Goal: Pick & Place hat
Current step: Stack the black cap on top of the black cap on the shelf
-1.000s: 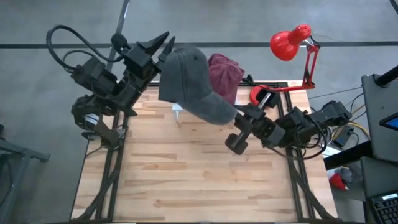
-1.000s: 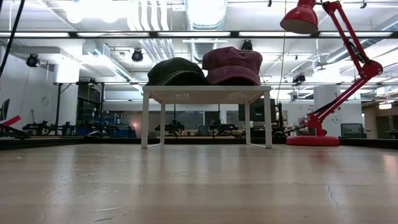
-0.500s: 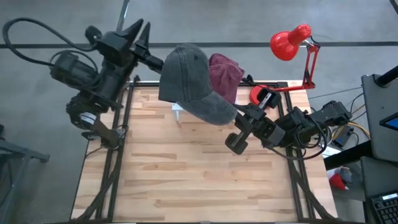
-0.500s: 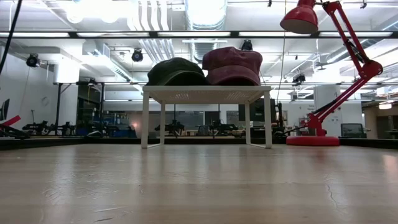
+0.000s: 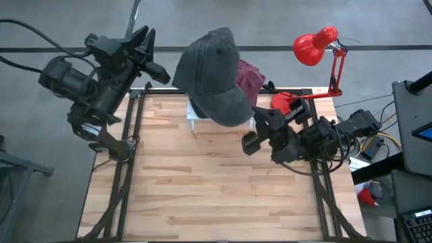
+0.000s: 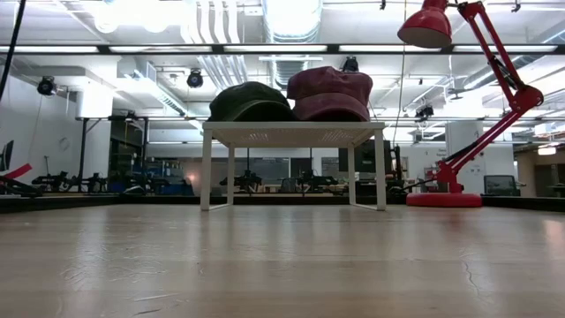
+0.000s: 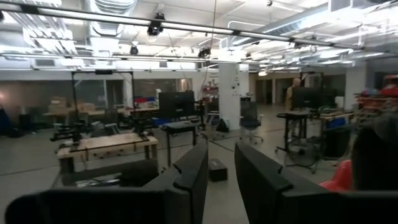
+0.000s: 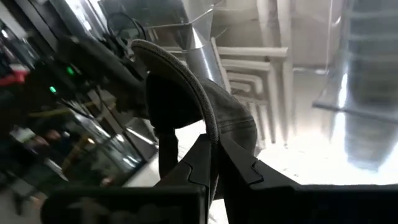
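A grey cap hangs high over the table's far edge, with my right gripper shut on its brim. Below it stands a small white rack that carries a dark cap and a maroon cap, both resting on their rims. From above only a corner of the rack and part of the maroon cap show past the grey cap. My left gripper is raised off the table's far left corner, open and apart from the grey cap. My right gripper pinches the grey cap's brim at its edge between its two fingers. The fingers come from the table's right side, slanting upward. The cap is lifted clear above the rack, crown toward the far edge.
A red desk lamp stands at the far right corner, its base close to my right arm. The wooden tabletop lies bare in front of the rack.
My left gripper has drawn away from the grey cap's crown toward the table's far left and risen a little. My right gripper has rolled in place, and the cap has swung with it, crown turning up and toward the far edge.
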`<state>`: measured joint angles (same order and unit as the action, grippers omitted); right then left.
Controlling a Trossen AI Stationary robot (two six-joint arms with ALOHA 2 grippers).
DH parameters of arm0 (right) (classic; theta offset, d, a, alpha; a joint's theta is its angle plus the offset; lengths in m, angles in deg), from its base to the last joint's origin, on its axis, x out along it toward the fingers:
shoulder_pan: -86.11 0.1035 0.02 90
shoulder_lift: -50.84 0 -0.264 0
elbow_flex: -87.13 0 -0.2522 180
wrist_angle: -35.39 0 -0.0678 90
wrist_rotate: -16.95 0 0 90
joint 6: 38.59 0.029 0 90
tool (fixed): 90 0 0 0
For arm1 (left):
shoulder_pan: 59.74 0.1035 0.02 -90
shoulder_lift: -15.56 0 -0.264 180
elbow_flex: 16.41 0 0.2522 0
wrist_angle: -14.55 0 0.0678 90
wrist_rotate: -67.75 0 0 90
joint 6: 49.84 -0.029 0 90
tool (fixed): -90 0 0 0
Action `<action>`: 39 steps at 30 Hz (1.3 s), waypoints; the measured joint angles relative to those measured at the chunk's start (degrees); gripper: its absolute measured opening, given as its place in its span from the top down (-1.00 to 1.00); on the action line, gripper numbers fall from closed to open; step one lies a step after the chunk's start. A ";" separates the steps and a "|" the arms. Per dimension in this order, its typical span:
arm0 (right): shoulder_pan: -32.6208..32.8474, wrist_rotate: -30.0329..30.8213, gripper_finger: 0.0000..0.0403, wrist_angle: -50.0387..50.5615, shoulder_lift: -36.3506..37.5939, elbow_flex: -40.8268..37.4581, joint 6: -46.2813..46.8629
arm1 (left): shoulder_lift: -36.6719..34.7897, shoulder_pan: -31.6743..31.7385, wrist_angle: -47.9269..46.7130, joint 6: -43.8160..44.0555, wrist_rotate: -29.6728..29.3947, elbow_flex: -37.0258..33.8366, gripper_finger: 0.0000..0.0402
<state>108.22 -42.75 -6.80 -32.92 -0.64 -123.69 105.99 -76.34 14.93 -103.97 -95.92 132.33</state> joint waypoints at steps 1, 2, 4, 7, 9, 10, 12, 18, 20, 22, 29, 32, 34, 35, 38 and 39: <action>0.00 -0.04 0.94 -0.03 0.00 0.21 -1.83 | 0.06 -0.39 0.00 0.51 0.00 0.00 0.52; 0.00 -0.04 0.94 0.01 0.00 0.60 -3.67 | 0.09 -0.83 -0.01 1.27 0.00 0.00 0.52; 0.00 -0.28 0.94 0.05 -0.02 1.32 -7.57 | 0.34 -1.71 0.01 2.65 0.04 0.00 0.52; 0.00 -0.56 0.94 -0.02 -0.01 2.63 -14.07 | 0.48 -3.10 -0.08 5.45 0.63 0.00 0.52; 0.00 -0.72 0.94 0.07 0.00 3.32 -18.35 | 0.46 -3.97 -0.02 8.01 0.91 0.00 0.52; 0.00 -0.74 0.94 0.19 -0.01 3.65 -20.37 | 0.39 -4.43 0.03 9.41 1.14 0.00 0.52; 0.00 -0.83 0.94 0.45 -0.01 3.98 -24.54 | 0.16 -5.49 0.08 11.88 1.63 0.00 0.52; -0.42 -2.28 0.94 4.16 0.00 4.78 -32.59 | -0.61 -9.58 0.12 19.45 2.36 0.00 0.52; -0.53 -2.46 0.94 6.38 0.00 4.96 -33.37 | -0.75 -11.72 0.02 21.66 3.06 0.00 0.52; -0.77 -2.46 0.94 8.68 0.00 5.07 -33.42 | -0.77 -14.58 -0.28 23.14 4.77 0.02 0.52; -1.03 -3.20 0.94 19.13 0.00 5.07 -29.76 | -1.36 -25.11 -4.38 23.89 10.48 0.00 0.52; -1.01 -3.40 0.94 23.51 0.00 5.06 -27.21 | -1.99 -28.66 -8.17 25.02 11.34 0.02 0.52; -1.01 -3.39 0.94 25.88 0.00 4.84 -25.52 | -2.37 -30.74 -12.22 26.15 9.30 0.02 0.52; -1.01 -3.38 0.94 26.80 0.00 4.69 -24.46 | -2.48 -31.53 -14.58 27.19 7.78 0.02 0.52; -1.01 -3.34 0.94 29.53 -0.02 4.19 -22.52 | -2.56 -33.20 -21.51 30.63 2.76 0.02 0.52; -1.01 -3.34 0.94 30.06 -0.02 3.96 -22.14 | -2.56 -33.88 -23.04 31.72 1.37 0.02 0.52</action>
<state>107.22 -46.09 23.26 -32.94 3.32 -145.84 103.43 -110.22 -8.11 -72.25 -94.54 132.35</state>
